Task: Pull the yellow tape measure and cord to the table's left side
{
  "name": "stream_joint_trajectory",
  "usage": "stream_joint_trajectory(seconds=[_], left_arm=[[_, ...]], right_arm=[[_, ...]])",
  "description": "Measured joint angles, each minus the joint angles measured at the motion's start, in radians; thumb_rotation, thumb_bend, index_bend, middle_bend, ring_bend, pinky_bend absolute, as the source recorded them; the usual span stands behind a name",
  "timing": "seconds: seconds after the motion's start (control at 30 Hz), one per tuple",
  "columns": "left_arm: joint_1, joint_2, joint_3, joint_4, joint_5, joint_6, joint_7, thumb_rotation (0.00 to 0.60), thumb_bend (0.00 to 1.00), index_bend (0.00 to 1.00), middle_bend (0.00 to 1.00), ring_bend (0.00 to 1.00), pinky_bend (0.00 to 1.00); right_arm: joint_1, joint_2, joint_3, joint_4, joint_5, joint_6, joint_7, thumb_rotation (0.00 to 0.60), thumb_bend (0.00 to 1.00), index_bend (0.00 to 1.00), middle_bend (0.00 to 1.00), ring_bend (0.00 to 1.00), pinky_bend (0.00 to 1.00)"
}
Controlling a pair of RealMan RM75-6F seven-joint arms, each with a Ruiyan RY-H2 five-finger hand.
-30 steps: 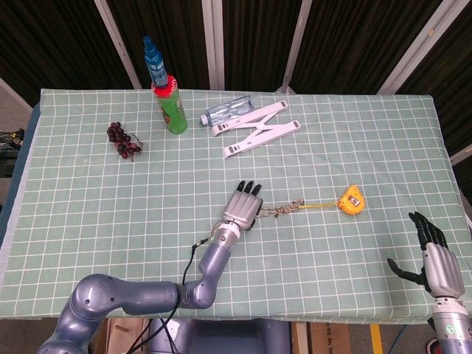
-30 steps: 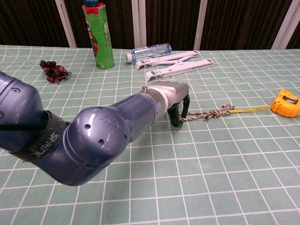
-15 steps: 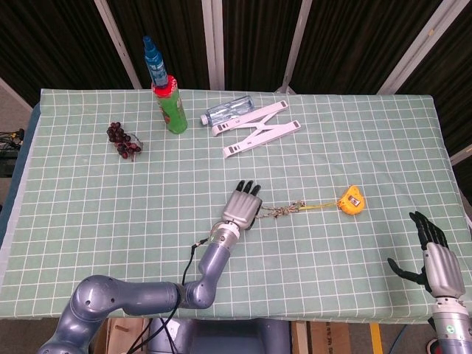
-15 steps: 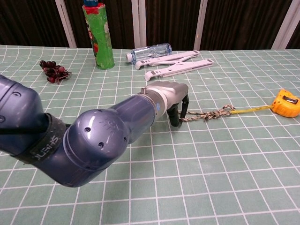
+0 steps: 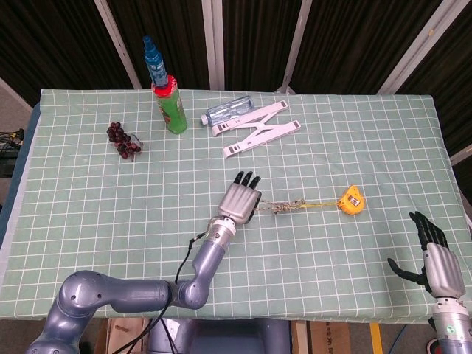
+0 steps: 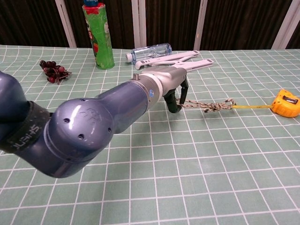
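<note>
Near the table's (image 5: 88, 221) far left corner lies a bunch of dark grapes (image 5: 123, 141), and just right of it, by the far edge, stands a green canister (image 5: 170, 103) with a blue spray bottle (image 5: 154, 63) on top of it. Further right along the far edge a clear water bottle (image 5: 227, 111) lies on its side, touching a white folding stand (image 5: 258, 128).

Around the middle of the table the left hand (image 5: 240, 201) is raised palm down, its fingers curled over the near end of the braided cord (image 6: 206, 106) and grasping it above the cloth. The cord runs straight to the right, drawn taut, and joins a thin yellow strip that leads to the yellow tape measure (image 5: 350, 200), which sits on the right half of the table, well apart from the hand.

Off the near right corner the right hand (image 5: 431, 258) hangs with its fingers spread, holding nothing.
</note>
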Motion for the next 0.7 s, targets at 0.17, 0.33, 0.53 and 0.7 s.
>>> stream_joint_trajectory(seconds=[0.17,0.33,0.53,0.7], left_arm=[[0.048,0.091,0.039,-0.117,0.071,0.056,0.003,0.6,0.52,0.56,0.09,0.0,0.0],[0.118,0.188,0.076,-0.236,0.123,0.114,-0.015,0.6,0.52,0.56,0.09,0.0,0.0],[0.212,0.324,0.119,-0.396,0.18,0.19,-0.049,0.6,0.52,0.56,0.09,0.0,0.0],[0.3,0.459,0.17,-0.519,0.263,0.265,-0.083,0.6,0.52,0.56,0.09,0.0,0.0]], right_arm=[[0.0,-0.001,-0.001,0.001,-0.002,0.002,-0.006,0.6,0.27,0.0,0.0,0.0,0.0],[-0.001,-0.005,0.001,0.007,-0.004,0.01,-0.014,0.6,0.27,0.0,0.0,0.0,0.0],[-0.001,-0.01,0.002,0.014,-0.008,0.018,-0.025,0.6,0.27,0.0,0.0,0.0,0.0],[-0.003,-0.011,0.0,0.012,-0.015,0.025,-0.031,0.6,0.27,0.0,0.0,0.0,0.0]])
